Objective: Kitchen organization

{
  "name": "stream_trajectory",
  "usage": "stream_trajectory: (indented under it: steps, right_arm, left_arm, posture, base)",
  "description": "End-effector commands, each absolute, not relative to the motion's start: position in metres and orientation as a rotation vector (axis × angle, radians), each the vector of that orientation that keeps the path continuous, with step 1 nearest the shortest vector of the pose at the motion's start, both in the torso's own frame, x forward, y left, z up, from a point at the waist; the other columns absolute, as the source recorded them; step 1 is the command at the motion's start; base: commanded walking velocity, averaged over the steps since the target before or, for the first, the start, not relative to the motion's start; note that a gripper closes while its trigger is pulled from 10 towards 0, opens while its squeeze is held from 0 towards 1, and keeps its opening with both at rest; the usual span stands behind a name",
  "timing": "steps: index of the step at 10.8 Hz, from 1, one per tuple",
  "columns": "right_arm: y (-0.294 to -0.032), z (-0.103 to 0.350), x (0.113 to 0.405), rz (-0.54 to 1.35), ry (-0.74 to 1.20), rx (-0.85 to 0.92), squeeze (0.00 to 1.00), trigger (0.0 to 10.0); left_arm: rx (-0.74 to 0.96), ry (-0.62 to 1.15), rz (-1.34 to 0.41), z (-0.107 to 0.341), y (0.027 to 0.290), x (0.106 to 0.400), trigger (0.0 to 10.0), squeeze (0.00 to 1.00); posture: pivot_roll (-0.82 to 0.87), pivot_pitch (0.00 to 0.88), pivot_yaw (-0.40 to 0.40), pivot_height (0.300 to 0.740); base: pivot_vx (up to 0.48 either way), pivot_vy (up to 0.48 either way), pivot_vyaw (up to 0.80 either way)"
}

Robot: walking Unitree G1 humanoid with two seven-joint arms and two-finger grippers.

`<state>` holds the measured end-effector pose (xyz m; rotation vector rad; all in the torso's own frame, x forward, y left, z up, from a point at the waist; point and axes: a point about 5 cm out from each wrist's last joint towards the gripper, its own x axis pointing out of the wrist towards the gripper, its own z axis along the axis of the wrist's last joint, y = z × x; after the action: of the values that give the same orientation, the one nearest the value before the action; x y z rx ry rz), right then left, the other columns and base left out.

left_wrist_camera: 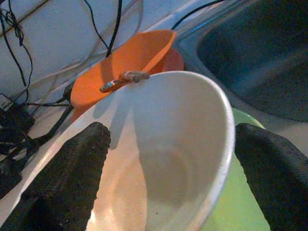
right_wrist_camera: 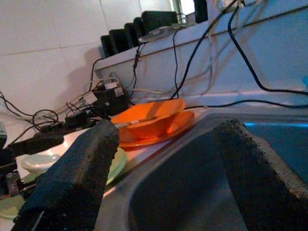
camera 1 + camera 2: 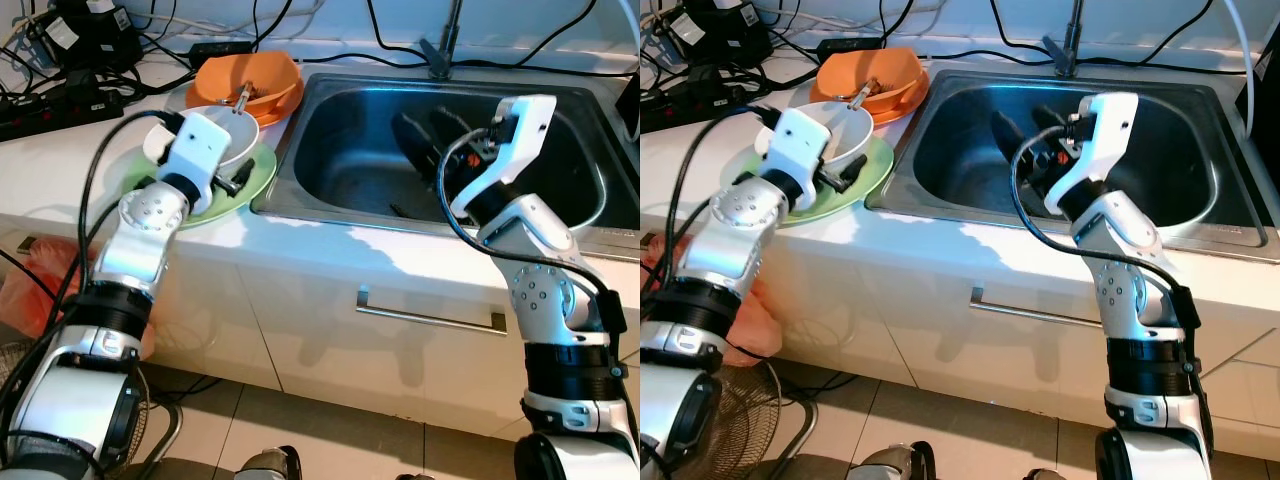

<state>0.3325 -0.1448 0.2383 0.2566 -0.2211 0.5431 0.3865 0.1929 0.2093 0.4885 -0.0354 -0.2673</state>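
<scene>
Left end effector (image 1: 168, 173): fingers spread wide to either side of the white bowl's rim, not closed on it.
White bowl: sat on a green plate (image 3: 215, 195) directly beneath the end effector.
Orange bowl (image 3: 250, 82): just beyond the white bowl, a utensil (image 1: 124, 79) resting inside.
Right end effector (image 2: 163, 159): spread open, holding nothing, hung over the steel sink (image 3: 330, 175).
Table (image 3: 50, 165): cables and power strips lay at its far edge.
</scene>
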Motion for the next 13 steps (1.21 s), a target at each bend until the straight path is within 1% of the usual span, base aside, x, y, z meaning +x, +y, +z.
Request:
stream_trajectory:
  steps: [1,2,3,4,10,13]
  right_arm:
    - [-0.142,0.243,0.33,0.553,-0.23,0.259,0.0,10.0]
    - [-0.142,0.243,0.329,0.553,-0.226,0.26,0.0,10.0]
    - [-0.142,0.243,0.329,0.552,-0.225,0.26,0.0,10.0]
    - [-0.143,0.243,0.329,0.551,-0.224,0.259,0.0,10.0]
    - [-0.141,0.243,0.33,0.555,-0.215,0.268,0.0,10.0]
    - [-0.142,0.238,0.331,0.561,-0.178,0.241,0.0,10.0]
  left_arm:
    - [0.478,-0.016,-0.256,0.21,0.2,0.388,10.0,0.13]
    - [0.431,0.026,-0.275,0.204,0.204,0.389,9.0,0.0]
    - [0.409,0.035,-0.275,0.202,0.206,0.389,0.0,0.0]
    - [0.378,0.043,-0.279,0.199,0.208,0.389,0.0,0.0]
    - [0.363,0.028,-0.304,0.201,0.208,0.389,0.0,0.0]
    - [0.358,0.01,-0.305,0.206,0.209,0.39,0.0,0.0]
  posture:
    - [0.06,0.069,0.102,0.74]
    - [0.06,0.071,0.1,0.74]
    - [0.06,0.071,0.099,0.74]
    - [0.06,0.072,0.098,0.74]
    - [0.05,0.071,0.094,0.74]
    - [0.05,0.071,0.093,0.74]
  base:
    - [0.0,0.0,0.0]
    - [0.0,0.0,0.0]
    - [0.0,0.0,0.0]
    - [0.0,0.0,0.0]
    - [0.0,0.0,0.0]
    - [0.0,0.0,0.0]
